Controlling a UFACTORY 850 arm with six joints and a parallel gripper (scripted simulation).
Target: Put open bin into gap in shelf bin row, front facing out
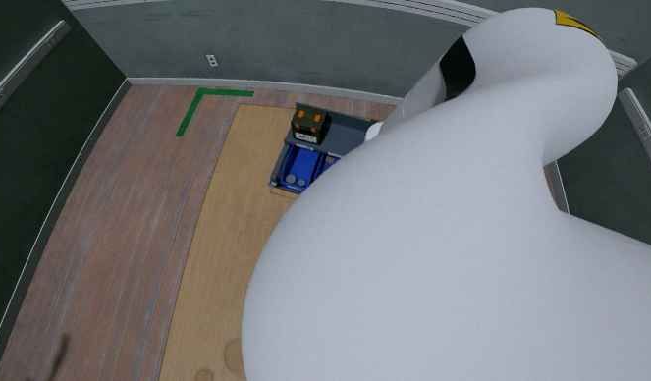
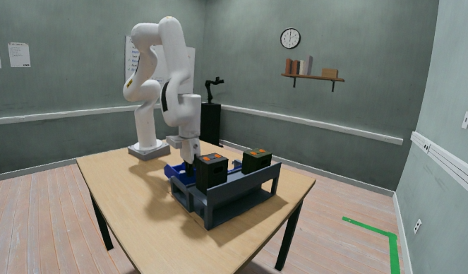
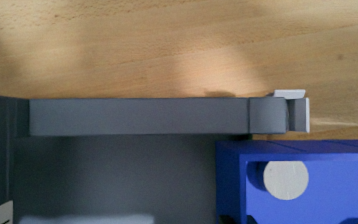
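From here, the wooden table [image 1: 208,275] [image 2: 132,198] [image 3: 130,55] stretches out beneath the gripper [image 2: 189,171]. Directly on it stands a dark gray shelf [image 1: 341,139] [image 2: 238,181] [image 3: 140,116], with one end just beside the gripper.
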